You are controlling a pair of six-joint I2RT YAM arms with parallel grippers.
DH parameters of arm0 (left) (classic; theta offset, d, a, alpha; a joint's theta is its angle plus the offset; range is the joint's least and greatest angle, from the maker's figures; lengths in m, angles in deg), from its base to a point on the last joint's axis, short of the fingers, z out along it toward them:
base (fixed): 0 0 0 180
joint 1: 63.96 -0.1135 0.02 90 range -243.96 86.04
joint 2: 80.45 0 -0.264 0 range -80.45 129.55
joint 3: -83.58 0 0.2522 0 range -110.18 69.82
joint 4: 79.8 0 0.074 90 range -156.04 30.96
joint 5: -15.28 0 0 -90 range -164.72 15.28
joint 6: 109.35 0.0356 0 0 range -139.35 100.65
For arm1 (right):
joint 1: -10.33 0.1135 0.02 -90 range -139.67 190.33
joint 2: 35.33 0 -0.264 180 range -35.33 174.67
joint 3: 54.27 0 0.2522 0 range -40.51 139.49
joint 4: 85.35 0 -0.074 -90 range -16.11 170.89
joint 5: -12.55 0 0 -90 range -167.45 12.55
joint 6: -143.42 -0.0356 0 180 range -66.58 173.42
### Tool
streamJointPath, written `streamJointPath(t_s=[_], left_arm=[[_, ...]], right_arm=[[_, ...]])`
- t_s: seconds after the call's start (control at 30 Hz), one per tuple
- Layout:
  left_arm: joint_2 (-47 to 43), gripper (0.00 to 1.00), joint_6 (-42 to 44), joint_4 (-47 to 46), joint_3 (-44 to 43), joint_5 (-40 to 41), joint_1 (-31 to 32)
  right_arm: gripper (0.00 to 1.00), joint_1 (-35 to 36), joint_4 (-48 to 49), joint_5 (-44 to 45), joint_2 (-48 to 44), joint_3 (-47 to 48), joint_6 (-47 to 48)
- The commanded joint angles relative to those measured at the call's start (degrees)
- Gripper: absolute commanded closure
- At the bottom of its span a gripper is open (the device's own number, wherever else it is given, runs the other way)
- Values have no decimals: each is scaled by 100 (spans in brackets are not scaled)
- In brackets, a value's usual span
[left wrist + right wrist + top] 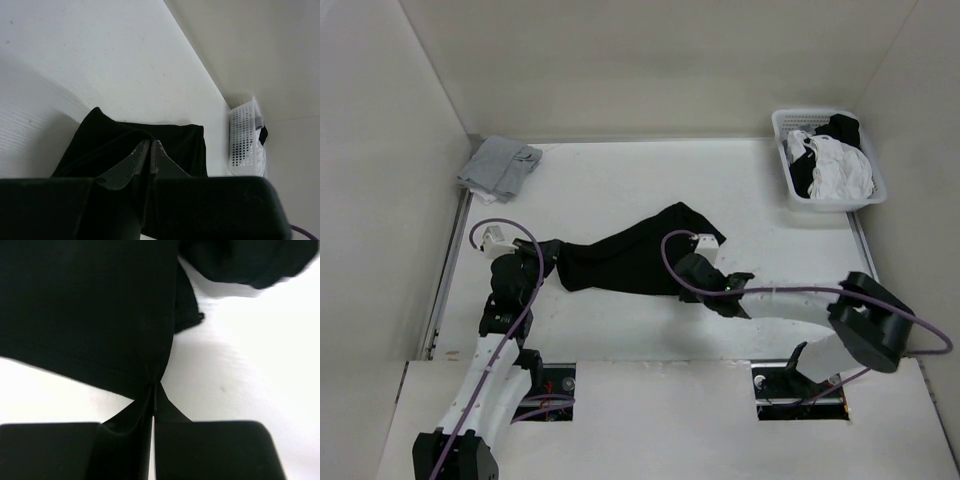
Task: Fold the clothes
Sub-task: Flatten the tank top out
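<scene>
The shirt (pixel 625 258) lies mid-table, drawn into a loose band between the two arms. The fabric is soft, light and limp. Expect it to sag and bunch, so take hold at hems or corners. The left gripper (pixel 150 146) is fully closed, pinching the shirt's left end. The right gripper (pixel 155 388) is fully closed on the hem at the right end. The table (pixel 620 185) is white and matte, enclosed by plain walls (pixel 670 70). A basket (pixel 786 170) sits in the far right corner and a grey cloth (pixel 500 168) in the far left, both well apart from the shirt.
</scene>
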Motion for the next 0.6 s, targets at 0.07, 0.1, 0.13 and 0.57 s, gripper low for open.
streamJointPath(t_s=[0.07, 0.1, 0.13, 0.57], left_arm=[[55, 98, -242, -657, -719, 155, 172], [47, 98, -251, -666, -930, 233, 277], [29, 98, -225, -658, -1167, 339, 400], [-841, 98, 970, -236, -4349, 1771, 489]], right_arm=[[97, 229, -661, 831, -2221, 256, 312], [97, 273, -907, 981, -2678, 449, 443], [96, 317, -1144, 1130, -3109, 677, 601], [95, 2637, -1097, 3557, -4248, 4835, 4176]])
